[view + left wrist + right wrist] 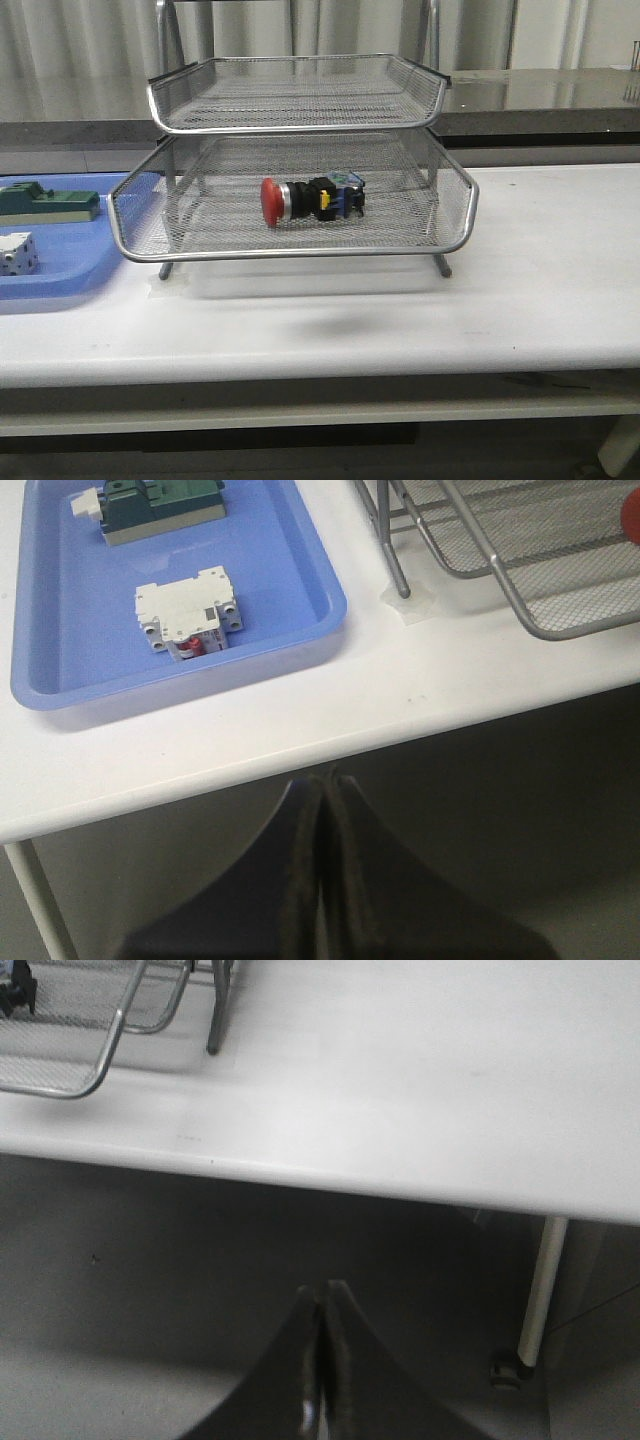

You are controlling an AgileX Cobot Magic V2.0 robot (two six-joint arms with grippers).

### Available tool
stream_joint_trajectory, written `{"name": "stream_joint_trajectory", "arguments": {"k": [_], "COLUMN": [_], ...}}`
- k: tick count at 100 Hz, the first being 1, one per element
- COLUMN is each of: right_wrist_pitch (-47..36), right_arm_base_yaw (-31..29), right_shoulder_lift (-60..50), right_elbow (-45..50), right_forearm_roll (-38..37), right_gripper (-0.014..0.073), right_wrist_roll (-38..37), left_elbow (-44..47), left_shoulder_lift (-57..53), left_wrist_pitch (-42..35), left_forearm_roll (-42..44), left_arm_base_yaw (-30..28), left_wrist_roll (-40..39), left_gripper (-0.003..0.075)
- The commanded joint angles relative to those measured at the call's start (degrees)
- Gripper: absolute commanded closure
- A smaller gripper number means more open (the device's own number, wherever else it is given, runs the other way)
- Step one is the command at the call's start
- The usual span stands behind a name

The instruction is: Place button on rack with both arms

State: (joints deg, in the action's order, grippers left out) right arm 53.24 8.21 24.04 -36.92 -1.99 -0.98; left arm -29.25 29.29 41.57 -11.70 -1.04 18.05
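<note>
Red-headed button (pixel 312 198): lying on its side at the centre of the front view, on the mesh of the lower visible tier, red head pointing to the frame's left, black body with yellow and blue bits to the right.
Rack (pixel 300 150): standing on the white bench (pixel 540 290), filling the middle of the front view; upper tier sitting bare above the button.
Blue tray (pixel 290 590): resting on the bench at the left edge of the front view, just beside the rack.
Tray contents: green block (pixel 160 505) and white block (pixel 190 610) lying apart inside it.
Left pincer (pixel 325 780): hanging above the bench's height, fingers pressed together, holding nothing.
Right pincer (pixel 322 1295): hanging above the bench's height, fingers pressed together, gripping nothing.
</note>
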Motion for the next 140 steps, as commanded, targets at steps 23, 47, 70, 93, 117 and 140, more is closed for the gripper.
{"name": "stream_joint_trajectory", "arguments": {"k": [23,47,70,93,117,140], "right_wrist_pitch": [-8.9,-12.1,-16.1,-20.1,-23.9,-27.6], "right_arm_base_yaw": [-0.2,-0.2,0.2,4.5,10.1,15.0], "right_shoulder_lift": [9.5,23.4,34.0,41.3,47.6,54.0], "right_elbow": [-1.3,-4.3,-6.9,-7.1,-7.1,-7.1], "right_forearm_roll": [6.5,17.4,27.2,34.5,38.2,41.0], "right_gripper": [0.0664,0.0664,0.0664,0.0663,0.0663,0.0663], "right_wrist_roll": [0.5,0.5,2.7,4.5,4.5,4.5], "left_elbow": [-1.4,-1.4,-1.4,-1.4,-1.4,-1.4], "left_shoulder_lift": [0.1,0.1,0.1,0.1,0.1,0.1], "left_wrist_pitch": [-3.7,-3.7,-3.7,-3.7,-3.7,-3.7], "left_forearm_roll": [-1.3,-1.3,-1.3,-1.3,-1.3,-1.3], "left_arm_base_yaw": [-0.1,-0.1,-0.1,-0.1,-0.1,-0.1], "left_wrist_roll": [-0.8,-0.8,-0.8,-0.8,-0.8,-0.8], "left_gripper": [0.0741,0.0741,0.0741,0.0741,0.0741,0.0741]}}
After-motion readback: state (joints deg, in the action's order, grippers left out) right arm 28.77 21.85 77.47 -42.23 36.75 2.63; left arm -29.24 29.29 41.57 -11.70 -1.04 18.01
